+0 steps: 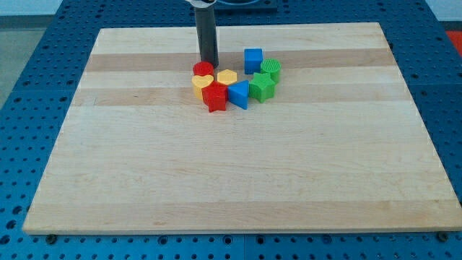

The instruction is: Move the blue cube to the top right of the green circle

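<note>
The blue cube (253, 60) sits near the view's top centre, touching the left side of the green circle (271, 68). My tip (209, 63) stands to the left of the blue cube, just above the red circle (203, 70), with a gap between it and the cube. Below them lie a yellow heart (201, 82), a yellow hexagon (227, 76), a red star-like block (214, 97), a blue triangle (239, 93) and a green star-like block (261, 86), packed in one cluster.
The wooden board (238, 173) lies on a blue perforated table (29, 108). The board's top edge runs just above the cluster.
</note>
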Robot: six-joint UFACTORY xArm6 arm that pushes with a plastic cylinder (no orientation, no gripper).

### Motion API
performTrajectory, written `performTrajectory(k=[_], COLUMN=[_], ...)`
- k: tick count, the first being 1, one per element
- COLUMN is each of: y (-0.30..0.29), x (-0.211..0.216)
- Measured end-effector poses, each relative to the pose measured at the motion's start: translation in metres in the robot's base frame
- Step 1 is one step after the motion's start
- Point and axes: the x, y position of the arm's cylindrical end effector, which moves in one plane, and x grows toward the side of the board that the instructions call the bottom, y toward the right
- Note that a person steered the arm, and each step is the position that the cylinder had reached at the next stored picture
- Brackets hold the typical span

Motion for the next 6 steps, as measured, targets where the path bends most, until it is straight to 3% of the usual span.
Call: performTrajectory(k=[3, 6], y=[0.074, 0.152], x=[-0.012, 0.023])
